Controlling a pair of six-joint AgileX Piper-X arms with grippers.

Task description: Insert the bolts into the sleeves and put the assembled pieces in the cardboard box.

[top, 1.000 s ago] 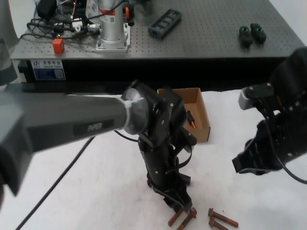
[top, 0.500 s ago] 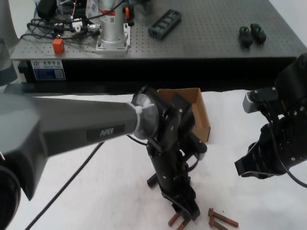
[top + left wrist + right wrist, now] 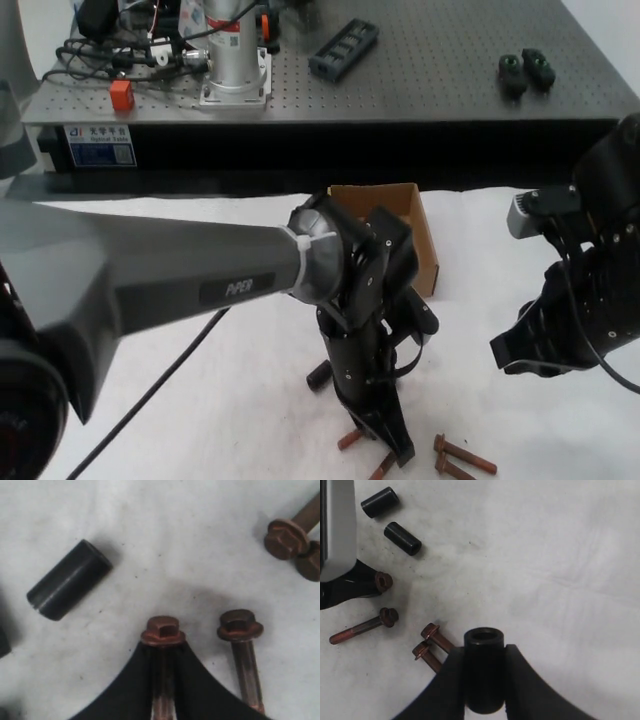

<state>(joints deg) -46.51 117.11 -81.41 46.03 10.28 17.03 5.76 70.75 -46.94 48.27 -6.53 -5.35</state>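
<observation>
Left gripper [image 3: 163, 652] clamped on 1 bolt [image 3: 162, 630]; right gripper [image 3: 484, 652] clamped on 1 black sleeve [image 3: 484, 642].

From the left in the high view, 2 loose sleeves lie on the white cloth [image 3: 220, 420]. Next, the left gripper is down at the cloth, its held bolt lying just beside 1 loose bolt [image 3: 242, 650]. The cardboard box [image 3: 428, 250] sits behind that arm. 2 more bolts [image 3: 462, 458] lie touching, side by side. At the right, the right gripper hangs above the cloth, its sleeve's open bore pointing away from the wrist.
</observation>
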